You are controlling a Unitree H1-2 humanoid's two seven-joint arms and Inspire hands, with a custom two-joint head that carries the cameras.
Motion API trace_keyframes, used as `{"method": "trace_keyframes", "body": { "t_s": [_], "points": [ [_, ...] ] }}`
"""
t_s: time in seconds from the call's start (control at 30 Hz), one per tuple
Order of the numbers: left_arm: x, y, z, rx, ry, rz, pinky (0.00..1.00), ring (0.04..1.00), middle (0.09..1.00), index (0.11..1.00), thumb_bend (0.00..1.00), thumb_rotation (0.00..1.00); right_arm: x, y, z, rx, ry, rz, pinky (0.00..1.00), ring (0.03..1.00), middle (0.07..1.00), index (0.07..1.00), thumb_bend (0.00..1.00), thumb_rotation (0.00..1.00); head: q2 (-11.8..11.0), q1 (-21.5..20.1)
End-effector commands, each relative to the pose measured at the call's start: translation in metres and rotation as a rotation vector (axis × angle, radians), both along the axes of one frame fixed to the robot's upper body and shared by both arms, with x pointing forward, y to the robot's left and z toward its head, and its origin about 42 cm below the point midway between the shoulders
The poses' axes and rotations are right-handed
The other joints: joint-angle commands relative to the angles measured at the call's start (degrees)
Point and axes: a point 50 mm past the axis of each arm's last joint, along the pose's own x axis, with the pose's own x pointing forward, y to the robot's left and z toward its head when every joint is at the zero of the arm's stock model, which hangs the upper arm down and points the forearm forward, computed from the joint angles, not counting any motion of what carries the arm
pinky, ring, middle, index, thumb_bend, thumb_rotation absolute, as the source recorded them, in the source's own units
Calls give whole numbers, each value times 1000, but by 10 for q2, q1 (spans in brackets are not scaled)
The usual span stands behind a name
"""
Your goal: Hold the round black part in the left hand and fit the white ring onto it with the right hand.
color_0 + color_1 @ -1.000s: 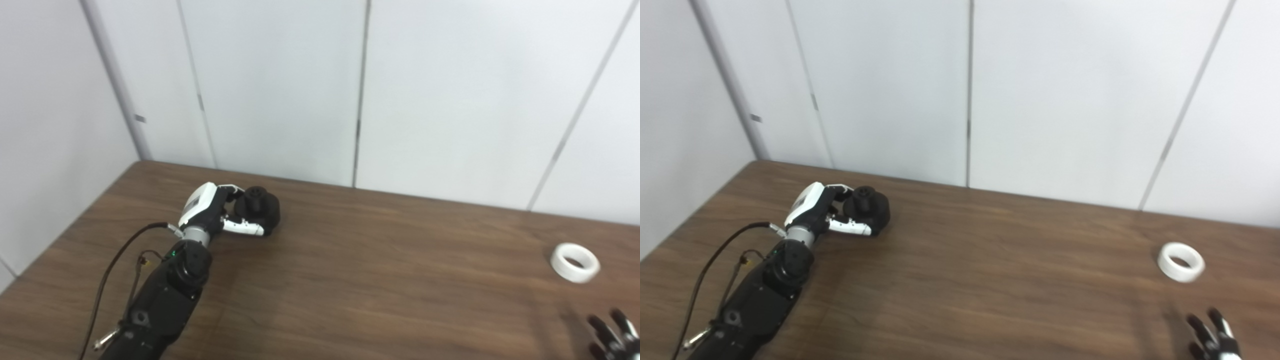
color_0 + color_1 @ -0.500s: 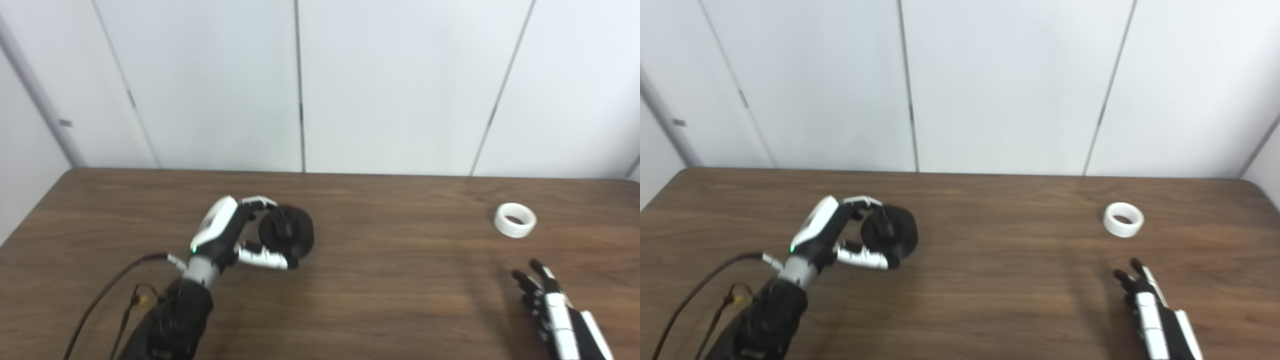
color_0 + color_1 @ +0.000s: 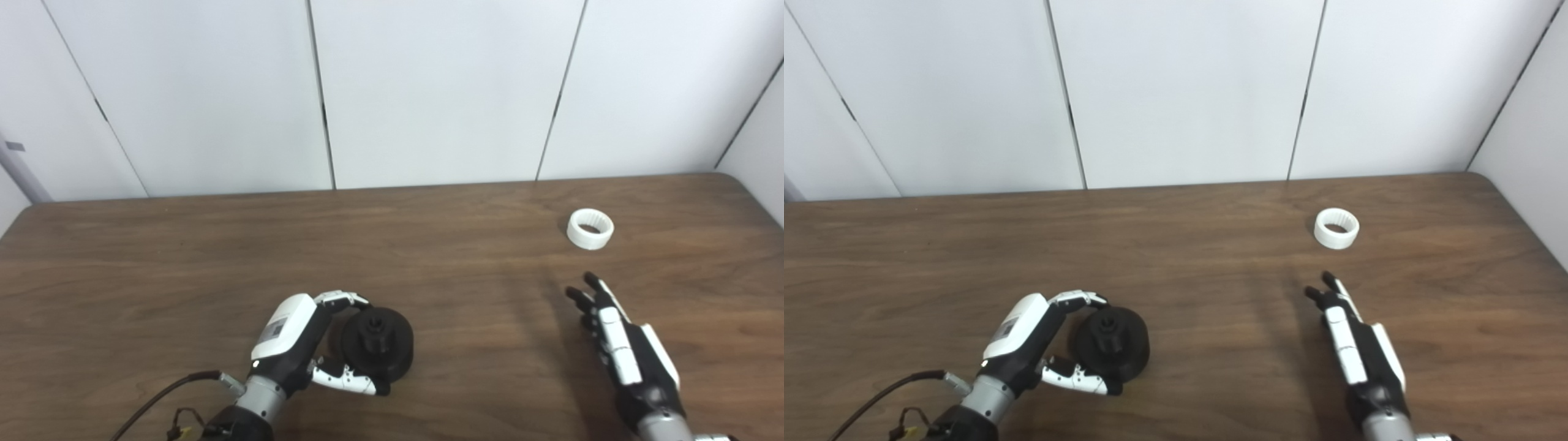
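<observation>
My left hand (image 3: pixel 294 343) is wrapped around the black part (image 3: pixel 376 350) low over the worktop (image 3: pixel 184 257), so next my empty, flat-fingered right hand (image 3: pixel 625 349) must reach forward to the white ring (image 3: pixel 590 228) lying ahead

Left hand (image 3: pixel 297 343): white shell over the back carrying a small grey label, black palm, white finger segments with black tips, and a silver metal wrist collar. A black cable (image 3: pixel 160 398) runs from that wrist, with thin red and yellow wires beside it. Right hand (image 3: pixel 628 358): same build, white panels on black, black fingertips, silver wrist.
</observation>
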Motion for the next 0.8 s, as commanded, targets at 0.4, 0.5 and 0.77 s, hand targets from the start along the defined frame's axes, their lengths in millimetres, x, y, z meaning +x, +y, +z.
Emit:
{"method": "trace_keyframes", "body": {
  "t_s": [0.4, 0.5, 0.77],
  "points": [
    [-22, -12, -10, -37, -19, -70, 927, 895, 823, 484, 521, 54, 4, 9, 17, 31, -49, -5, 1000, 970, 899, 977, 574, 1000, 9, 7],
    [-23, -13, -13, -42, -17, -70, 991, 904, 830, 485, 520, 51, 3, 8, 18, 23, -54, -4, 1000, 970, 900, 979, 567, 1000, 11, 6],
    [-24, -12, -21, -18, -17, -67, 949, 901, 819, 485, 521, 52, 2, 4, 21, 14, -60, -13, 1000, 956, 895, 974, 577, 1000, 18, 5]
  ]
}}
